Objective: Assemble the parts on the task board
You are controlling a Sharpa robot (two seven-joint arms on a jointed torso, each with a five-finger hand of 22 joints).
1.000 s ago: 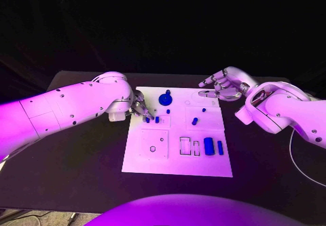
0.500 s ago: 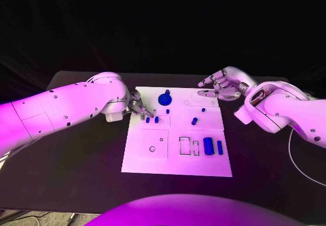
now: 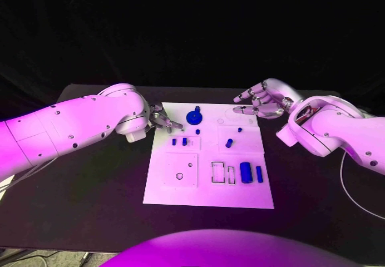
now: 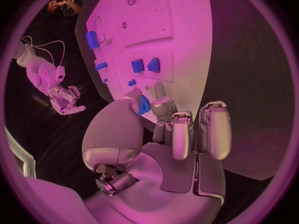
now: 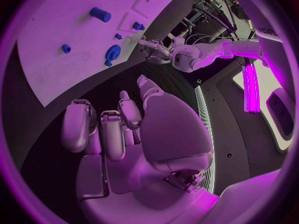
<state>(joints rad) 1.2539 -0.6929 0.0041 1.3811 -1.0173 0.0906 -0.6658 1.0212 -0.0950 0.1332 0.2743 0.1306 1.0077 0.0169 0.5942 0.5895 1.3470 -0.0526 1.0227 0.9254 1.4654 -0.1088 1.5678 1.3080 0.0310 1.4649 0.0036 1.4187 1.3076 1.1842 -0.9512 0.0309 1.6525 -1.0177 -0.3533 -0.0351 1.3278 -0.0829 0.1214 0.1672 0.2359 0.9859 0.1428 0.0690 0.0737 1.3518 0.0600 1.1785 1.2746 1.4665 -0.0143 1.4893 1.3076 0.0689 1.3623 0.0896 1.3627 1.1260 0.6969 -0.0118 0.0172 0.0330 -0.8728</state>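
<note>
Two hands flank the task board point(image 3: 208, 189)'s far edge, left hand point(image 3: 164, 121) pinching nothing, right hand point(image 3: 261, 99) spread.

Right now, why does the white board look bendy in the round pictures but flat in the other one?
Left wrist view and right wrist view: fisheye lenses curve the task board edges. Head view: the board's edges look straight. Purple light tints every view, so the left hand and right hand look pink.
</note>
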